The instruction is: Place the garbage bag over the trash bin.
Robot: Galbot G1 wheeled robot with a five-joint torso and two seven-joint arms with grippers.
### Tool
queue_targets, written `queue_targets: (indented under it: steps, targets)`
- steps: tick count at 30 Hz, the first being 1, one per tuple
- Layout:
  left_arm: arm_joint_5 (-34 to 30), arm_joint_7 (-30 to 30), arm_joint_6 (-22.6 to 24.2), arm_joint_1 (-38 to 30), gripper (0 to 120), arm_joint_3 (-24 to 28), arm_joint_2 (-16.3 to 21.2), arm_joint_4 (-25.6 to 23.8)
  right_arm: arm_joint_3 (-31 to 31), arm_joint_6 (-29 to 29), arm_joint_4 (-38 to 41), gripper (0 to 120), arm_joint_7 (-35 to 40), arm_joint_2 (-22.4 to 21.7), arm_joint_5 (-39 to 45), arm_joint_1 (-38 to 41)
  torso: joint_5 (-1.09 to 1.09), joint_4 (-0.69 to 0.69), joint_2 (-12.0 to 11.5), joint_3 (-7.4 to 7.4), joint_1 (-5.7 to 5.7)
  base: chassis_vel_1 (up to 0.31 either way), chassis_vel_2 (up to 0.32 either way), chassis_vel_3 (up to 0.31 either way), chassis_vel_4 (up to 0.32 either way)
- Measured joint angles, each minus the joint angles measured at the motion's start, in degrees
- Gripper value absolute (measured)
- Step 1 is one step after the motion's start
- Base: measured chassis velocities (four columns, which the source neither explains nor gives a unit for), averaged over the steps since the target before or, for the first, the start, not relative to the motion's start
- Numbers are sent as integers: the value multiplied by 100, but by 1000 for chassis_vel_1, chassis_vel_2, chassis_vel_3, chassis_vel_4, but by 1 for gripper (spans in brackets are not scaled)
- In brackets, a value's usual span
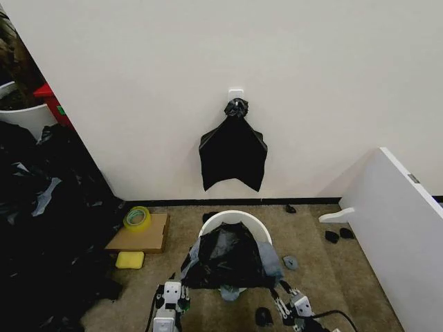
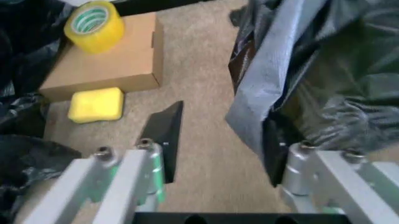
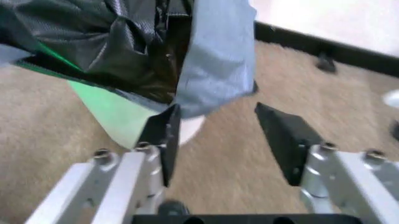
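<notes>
1. While both arms sit low by the bin (image 1: 235, 220), the left gripper (image 2: 215, 140) gapes wide, one finger at the bag (image 1: 228, 257) edge.
2. Right gripper (image 3: 215, 135) wide, holding nothing, near bag's other side.
3. Bag drapes over the bin's front rim, on carpet.

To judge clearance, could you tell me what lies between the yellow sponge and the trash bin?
Only bare carpet separates the yellow sponge from the trash bin, as the head view shows.
</notes>
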Motion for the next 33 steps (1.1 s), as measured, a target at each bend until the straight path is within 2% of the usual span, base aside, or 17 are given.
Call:
queue_targets:
  steps: [3, 4, 7, 8, 9, 11, 13, 16, 19, 20, 25, 29, 33]
  targets:
    - [-35, -160, 66, 272, 64, -235, 306, -522, 47, -83, 688, 66, 182, -120, 60, -237, 6, 0, 0, 0, 0, 0, 0, 0, 0]
    - [-35, -160, 66, 272, 64, -235, 306, -522, 47, -83, 688, 66, 182, -120, 60, -237, 6, 0, 0, 0, 0, 0, 0, 0, 0]
    - [-52, -220, 57, 479, 78, -446, 547, -915, 101, 86, 1288, 79, 171, -148, 3, -395, 8, -1, 0, -1, 0, 0, 0, 0, 0]
    - [-52, -220, 57, 479, 78, -446, 547, -915, 101, 86, 1288, 79, 171, -148, 3, -395, 8, -1, 0, -1, 0, 0, 0, 0, 0]
    - [-67, -245, 42, 542, 85, -550, 641, -1060, 109, 174, 1467, 86, 146, -130, -11, -396, 7, -1, 0, 0, 0, 0, 0, 0, 0]
    - [-88, -254, 38, 561, 87, -601, 675, -1118, 109, 211, 1519, 88, 129, -115, -15, -376, 6, -1, 0, 0, 0, 0, 0, 0, 0]
    - [-331, -297, 51, 591, 98, -821, 752, -1344, 91, 275, 1596, 98, 53, 10, 1, -101, 11, -1, 0, 0, 0, 0, 0, 0, 0]
    - [-640, -309, 138, 513, 99, -954, 743, -1386, 46, 274, 1520, 100, 28, 124, 26, 122, 12, 0, 0, 0, 0, 0, 0, 0, 0]
    - [-1154, -253, 247, 158, 100, -951, 592, -988, -116, 244, 1275, 100, 21, 291, -43, 314, 9, -2, 0, 0, 0, 0, 0, 0, 0]
    - [-1154, -253, 247, 158, 100, -951, 592, -988, -116, 244, 1275, 100, 21, 291, -43, 314, 9, -2, 0, 0, 0, 0, 0, 0, 0]
    - [-1347, 140, 100, -466, 100, -627, 144, 22, -195, 250, 990, 100, -16, 393, -123, 452, 10, -2, 0, 0, 0, 0, 0, 0, 0]
    - [-1259, 394, 7, -663, 100, -475, -60, 364, -192, 263, 883, 100, -55, 396, -169, 475, 9, -3, 0, 0, 0, 0, 0, 0, 0]
    - [-1081, 640, 26, -561, 100, -438, 36, 386, -193, 326, 695, 100, -178, 427, -274, 559, 10, -2, 0, 0, -1, 0, 0, 0, 0]
